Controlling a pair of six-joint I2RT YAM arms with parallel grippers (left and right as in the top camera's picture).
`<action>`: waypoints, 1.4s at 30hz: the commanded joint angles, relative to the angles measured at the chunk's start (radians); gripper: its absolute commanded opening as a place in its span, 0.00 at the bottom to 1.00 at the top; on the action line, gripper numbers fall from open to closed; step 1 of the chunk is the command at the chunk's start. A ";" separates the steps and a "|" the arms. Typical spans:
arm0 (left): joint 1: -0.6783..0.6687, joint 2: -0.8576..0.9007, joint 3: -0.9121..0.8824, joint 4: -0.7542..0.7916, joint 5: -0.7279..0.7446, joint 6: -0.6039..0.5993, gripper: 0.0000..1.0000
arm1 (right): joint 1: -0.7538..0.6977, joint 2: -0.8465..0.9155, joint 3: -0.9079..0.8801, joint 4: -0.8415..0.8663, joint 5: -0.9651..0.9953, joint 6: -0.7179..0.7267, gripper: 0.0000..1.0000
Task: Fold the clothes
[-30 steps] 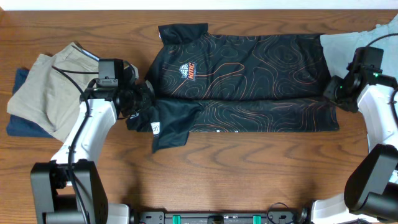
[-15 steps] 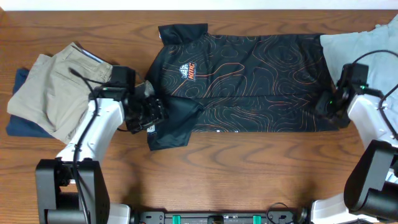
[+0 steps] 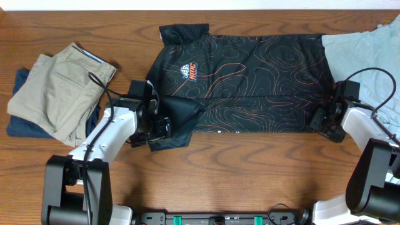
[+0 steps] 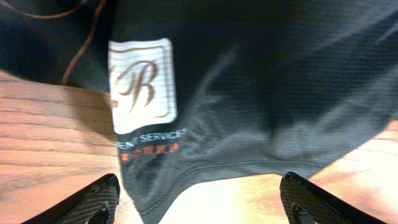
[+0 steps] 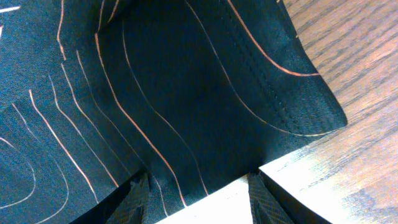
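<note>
Clothes (image 3: 250,75) lie spread across the table (image 3: 250,181) toward its far edge, orange chest logo (image 3: 188,72) facing up. One white label (image 4: 142,78) shows a "B", with "SERVICES" beneath. Left gripper (image 4: 202,199) gapes wide, holding nothing. The right gripper (image 5: 198,199) stands partly apart astride the hem, not pinching it.

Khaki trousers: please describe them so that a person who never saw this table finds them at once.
On the wooden table, look at the left end in the overhead view, past the black jersey. There the khaki trousers lie folded on a dark blue cloth. They are the only beige garment: the jersey is black with orange lines, the shirt opposite is pale blue.
</note>
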 commanded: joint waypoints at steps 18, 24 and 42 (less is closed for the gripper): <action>-0.002 -0.009 -0.005 0.070 0.059 -0.001 0.06 | 0.006 -0.004 -0.011 -0.007 0.019 -0.006 0.50; 0.012 -0.021 0.237 0.189 0.154 -0.004 0.06 | 0.006 -0.004 -0.011 -0.008 0.019 -0.006 0.50; 0.109 0.015 0.309 -0.113 -0.122 -0.073 0.89 | 0.006 -0.006 0.022 -0.053 0.003 -0.006 0.62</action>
